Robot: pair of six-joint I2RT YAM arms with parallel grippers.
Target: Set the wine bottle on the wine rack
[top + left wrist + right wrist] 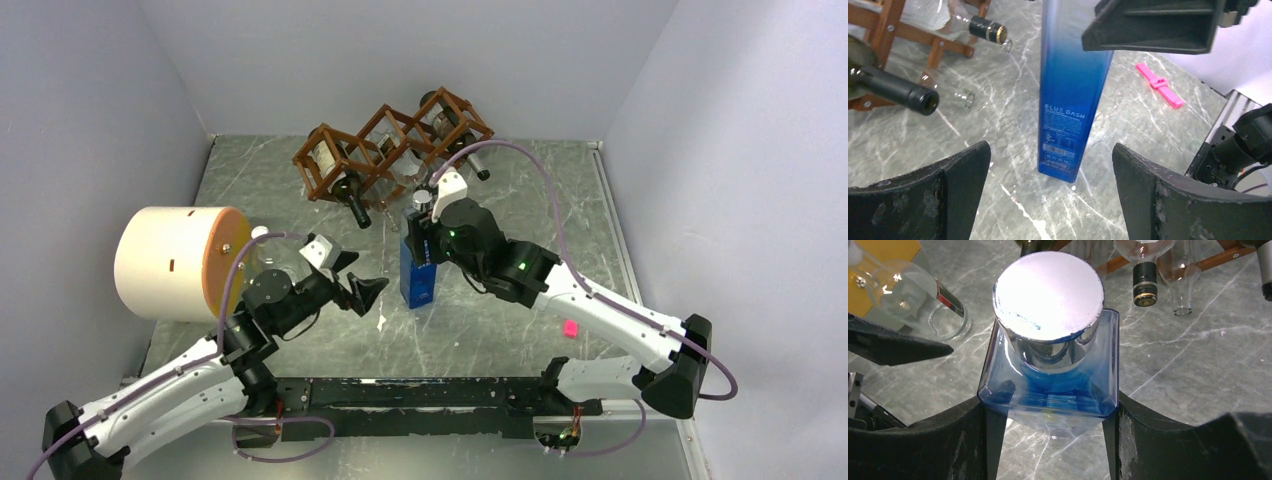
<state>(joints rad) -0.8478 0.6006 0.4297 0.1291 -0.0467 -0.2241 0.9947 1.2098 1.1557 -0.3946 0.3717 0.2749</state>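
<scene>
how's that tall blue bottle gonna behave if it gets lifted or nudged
Probably tippy: the blue bottle stands tall on a narrow square base. Its flat sides likely stop rolling and suit the right gripper flanking it, though the glossy, glass-like walls may slip. Looks rigid and possibly breakable.

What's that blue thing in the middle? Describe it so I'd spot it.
Find the reddish-brown wooden wine rack at the back of the grey marbled table. In front of it stands a tall, square blue glass bottle with a round silver cap. It alone is blue, square-sided and upright; the rack's round bottles lie on their sides.
</scene>
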